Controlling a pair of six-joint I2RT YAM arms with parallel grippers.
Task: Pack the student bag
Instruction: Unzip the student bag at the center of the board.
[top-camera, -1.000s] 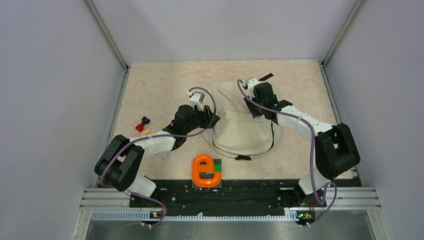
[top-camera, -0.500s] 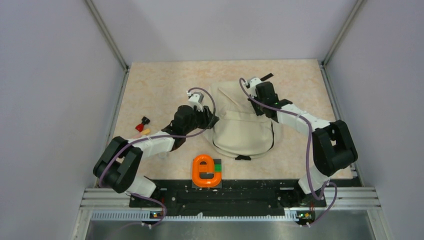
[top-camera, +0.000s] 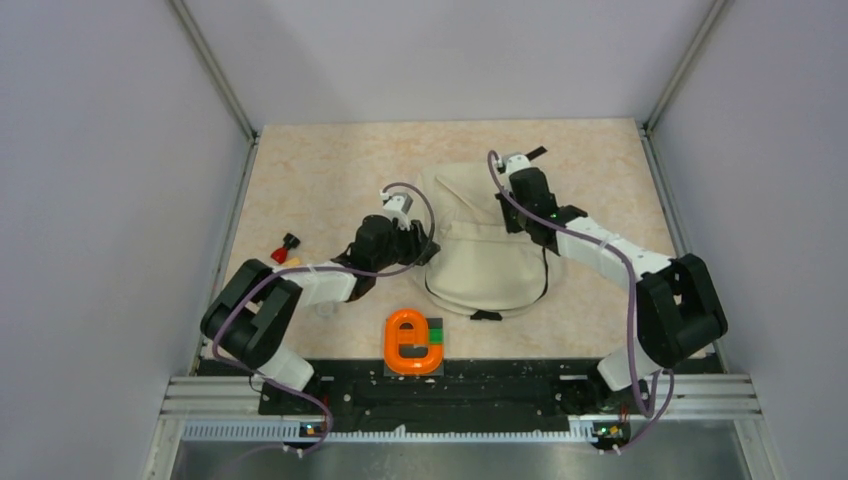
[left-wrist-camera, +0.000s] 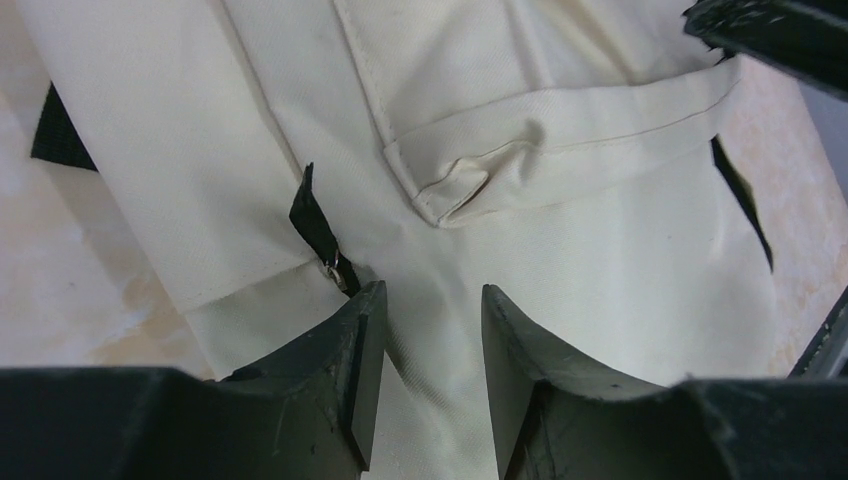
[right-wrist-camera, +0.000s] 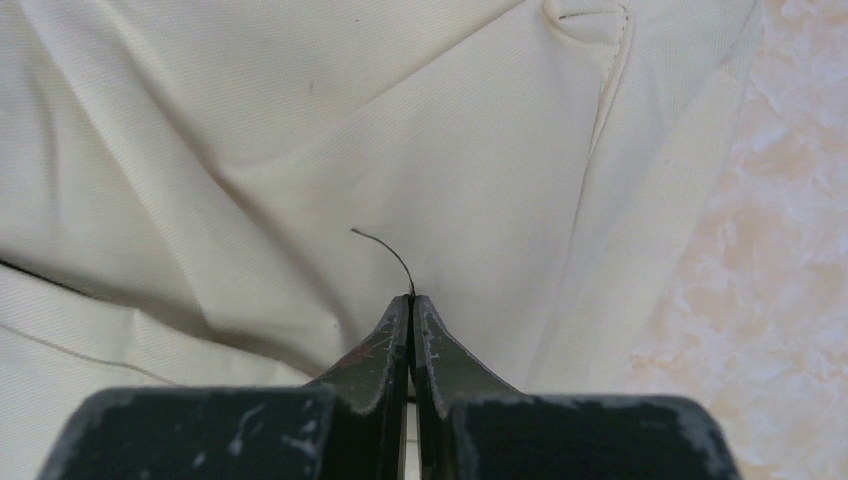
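The student bag (top-camera: 485, 262) is a cream fabric backpack with black trim, lying flat in the middle of the table. My left gripper (top-camera: 428, 245) is at its left edge. In the left wrist view it (left-wrist-camera: 430, 300) is open and empty over the bag's fabric (left-wrist-camera: 560, 230), with a black zipper pull (left-wrist-camera: 322, 232) just beyond the left fingertip. My right gripper (top-camera: 522, 222) is over the bag's upper right part. In the right wrist view it (right-wrist-camera: 412, 298) is shut above the cream fabric (right-wrist-camera: 300, 150), and a thin dark thread (right-wrist-camera: 385, 245) curls out from its tips.
An orange E-shaped piece (top-camera: 405, 342) with a green and black block (top-camera: 436, 335) lies near the front edge. A small red and black item (top-camera: 286, 247) and a yellowish one (top-camera: 292, 263) lie at the left. A black strap end (top-camera: 533, 153) lies behind the bag.
My left gripper has shifted a little nearer along the bag's left edge. My right arm has barely moved, but its gripper has now shut over the bag.
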